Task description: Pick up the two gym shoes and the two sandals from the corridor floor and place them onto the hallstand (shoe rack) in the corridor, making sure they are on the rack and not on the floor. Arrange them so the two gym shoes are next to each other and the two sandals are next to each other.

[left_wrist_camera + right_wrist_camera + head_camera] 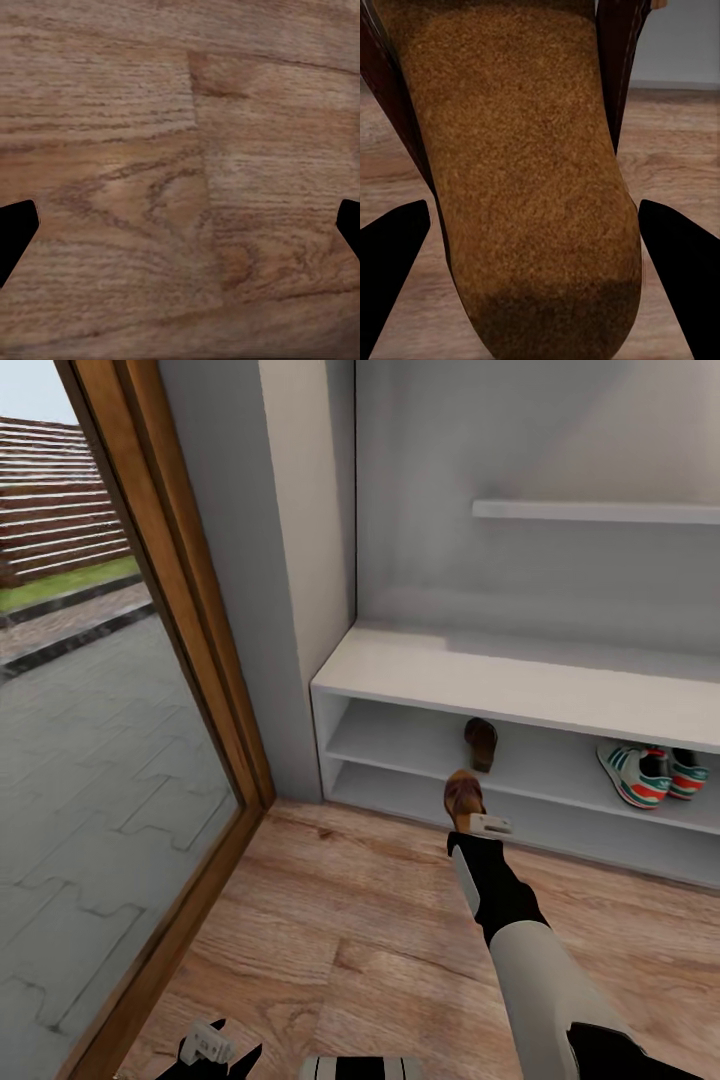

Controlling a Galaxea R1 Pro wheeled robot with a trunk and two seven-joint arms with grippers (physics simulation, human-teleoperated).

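One sandal clamped in right tool | left tool spread wide

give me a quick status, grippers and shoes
Right gripper carrying a sandal toward the rack. Left gripper open, low over floor. Other sandal and both sneakers already shelved. Nothing blocking.

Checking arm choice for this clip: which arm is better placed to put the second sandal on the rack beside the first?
Right. Its gripper already holds the sandal just in front of the rack, close to the other sandal on the shelf. The left gripper hangs low by the base over bare floor.
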